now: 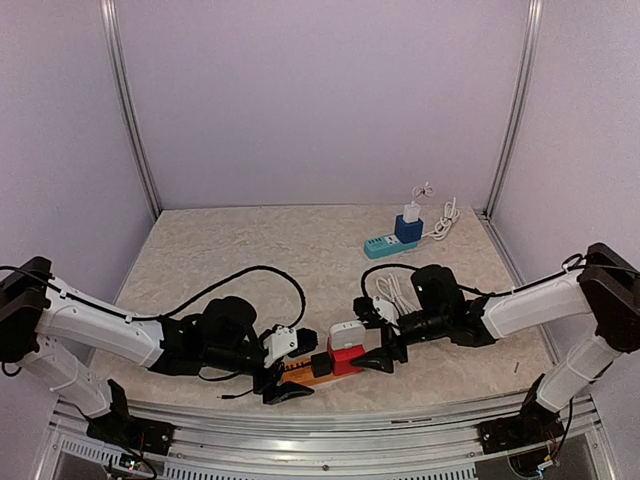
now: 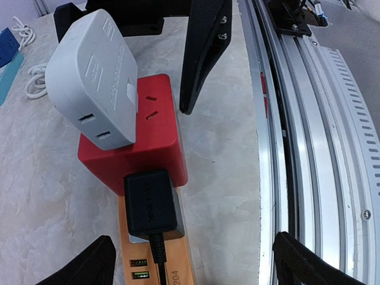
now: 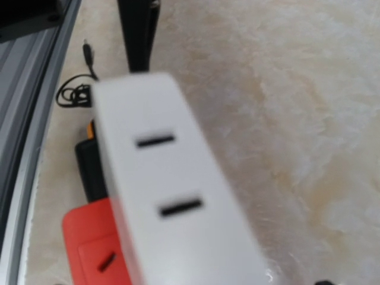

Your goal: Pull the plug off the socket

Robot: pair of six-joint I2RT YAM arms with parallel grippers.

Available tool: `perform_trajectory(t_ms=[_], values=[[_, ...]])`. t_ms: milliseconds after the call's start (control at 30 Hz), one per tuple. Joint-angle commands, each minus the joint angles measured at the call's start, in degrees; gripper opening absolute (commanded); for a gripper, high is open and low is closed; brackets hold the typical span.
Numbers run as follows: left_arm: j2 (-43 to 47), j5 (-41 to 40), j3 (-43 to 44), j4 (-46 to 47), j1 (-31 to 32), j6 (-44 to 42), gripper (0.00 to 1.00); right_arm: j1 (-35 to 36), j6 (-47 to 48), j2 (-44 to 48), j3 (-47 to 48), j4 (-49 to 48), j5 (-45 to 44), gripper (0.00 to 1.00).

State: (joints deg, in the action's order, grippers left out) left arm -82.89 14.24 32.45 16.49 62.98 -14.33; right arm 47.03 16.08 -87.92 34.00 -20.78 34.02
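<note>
- My left gripper (image 2: 190, 246) stands wide open and holds nothing. Its fingertips (image 2: 83, 264) sit either side of the orange power strip (image 2: 172, 261), clear of both flanks. I judge it is placed here to pin the strip while the other arm pulls.
- My right gripper (image 1: 368, 335) is spread and empty too. It straddles the white plug (image 2: 92, 77), with one finger (image 2: 205, 53) just beside the red socket cube (image 2: 142, 142) and, as far as I can tell, touching neither.
- The white plug is seated in the top face of the red socket cube, which sits on the end of the orange power strip.
- A black plug (image 2: 151, 202) with its cable occupies the strip just beside the cube.
- My right wrist view is blurred and filled by the white plug, so I cannot check the finger gaps from there.
- I reckon the next move is to close on the plug body and draw it straight off. The risk is that the cube lifts with it.
- A blue strip (image 1: 385, 245) lies well apart, toward the back of the table (image 1: 230, 250).
</note>
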Motion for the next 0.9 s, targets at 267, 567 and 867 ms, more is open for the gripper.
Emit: perform_trajectory(t_ms=[267,567,867], values=[[-4.6,-0.9,-1.2,7.6,-1.6,2.4,0.74,3.2,2.5,-4.9,2.8,1.2,2.6,0.79],[-5.3,0.6,-0.8,6.5,-3.2,1.8,0.55,3.3,2.6,-5.8,2.9,0.9,1.7,0.74],[-8.0,-0.5,2.5,5.3,-1.3,1.6,0.46,3.3,2.4,-5.8,2.4,0.1,0.2,0.68]])
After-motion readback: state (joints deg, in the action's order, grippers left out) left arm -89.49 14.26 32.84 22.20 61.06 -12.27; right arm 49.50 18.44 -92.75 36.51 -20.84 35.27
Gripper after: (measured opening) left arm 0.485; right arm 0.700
